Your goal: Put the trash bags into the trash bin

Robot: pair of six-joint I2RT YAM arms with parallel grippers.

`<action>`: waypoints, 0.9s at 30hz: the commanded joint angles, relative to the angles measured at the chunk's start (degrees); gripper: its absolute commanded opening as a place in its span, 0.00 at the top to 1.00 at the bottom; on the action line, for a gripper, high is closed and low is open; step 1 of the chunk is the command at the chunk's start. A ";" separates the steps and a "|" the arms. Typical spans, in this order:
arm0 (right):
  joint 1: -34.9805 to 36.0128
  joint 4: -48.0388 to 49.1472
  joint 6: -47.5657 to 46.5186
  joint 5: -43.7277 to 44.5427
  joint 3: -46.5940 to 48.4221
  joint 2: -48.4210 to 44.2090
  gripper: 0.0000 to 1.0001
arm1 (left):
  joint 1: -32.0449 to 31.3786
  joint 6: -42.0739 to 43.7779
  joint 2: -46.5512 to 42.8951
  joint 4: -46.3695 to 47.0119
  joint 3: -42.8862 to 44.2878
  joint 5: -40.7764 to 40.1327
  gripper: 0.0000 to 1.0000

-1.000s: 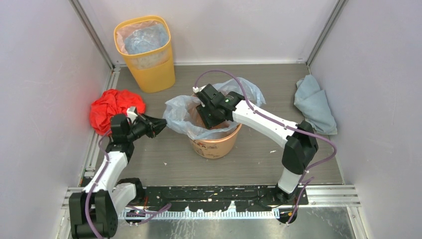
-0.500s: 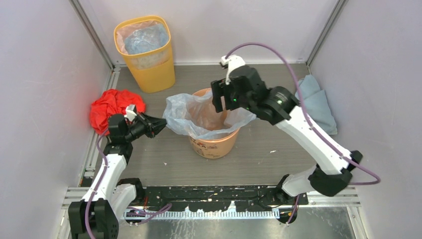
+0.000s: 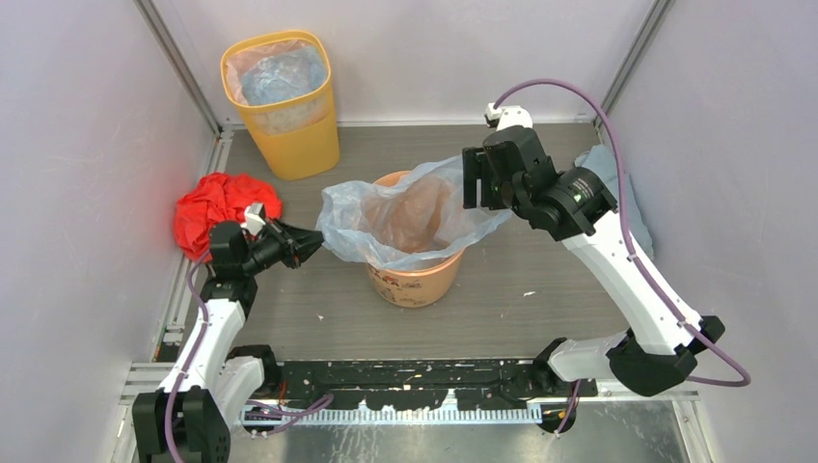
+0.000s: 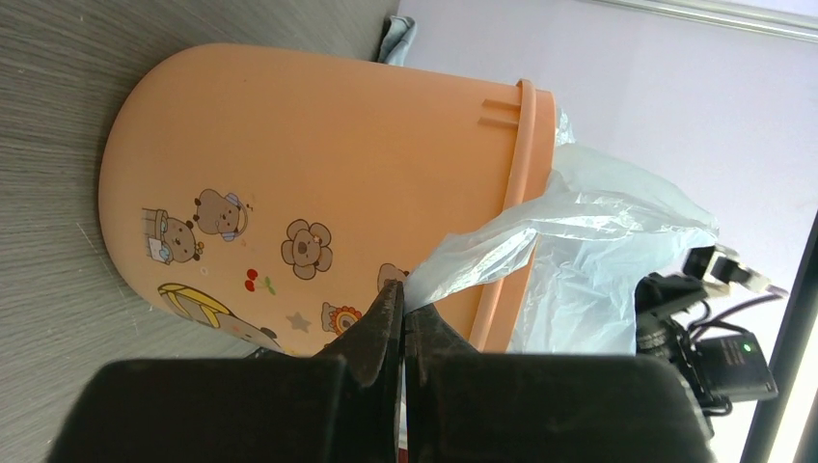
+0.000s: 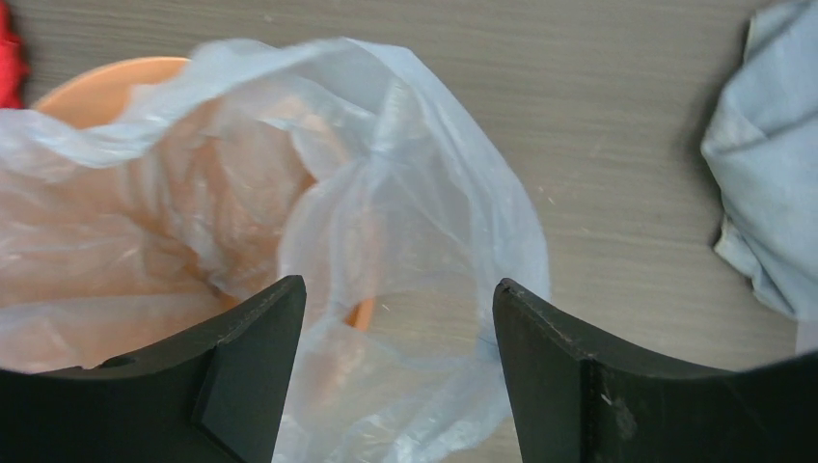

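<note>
Orange trash bin stands upright mid-worktop, cartoon print on its near side. We see the translucent trash bag draped into its mouth and spilling over the rim on the left and right. Left pincer sits just left of the bin, pinched shut on the bag's left edge. The wrist view shows film clamped at its tips. Right pincer hovers over the bin's far-right rim, jaws wide apart and nothing gripped. Bag film lies below the gap. A lined yellow bin is at far left, a red crumpled bundle by the left wall, and a blue-grey cloth at right.
</note>
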 commanded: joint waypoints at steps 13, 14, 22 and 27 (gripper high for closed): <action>-3.83 -2.51 6.09 -1.57 -10.08 -8.66 0.24 | 0.25 0.68 -1.76 0.68 1.22 1.65 1.00; -3.81 -2.17 6.23 -1.66 -10.87 -8.94 0.25 | 0.25 0.65 -1.77 0.68 1.20 1.64 1.00; -3.94 1.93 9.32 -0.74 -18.54 -11.65 0.98 | 0.25 0.70 -3.00 0.06 0.39 1.69 1.00; -4.17 5.20 12.89 2.77 -27.21 -15.74 0.99 | 0.25 2.10 -5.19 -3.60 -0.25 1.74 1.00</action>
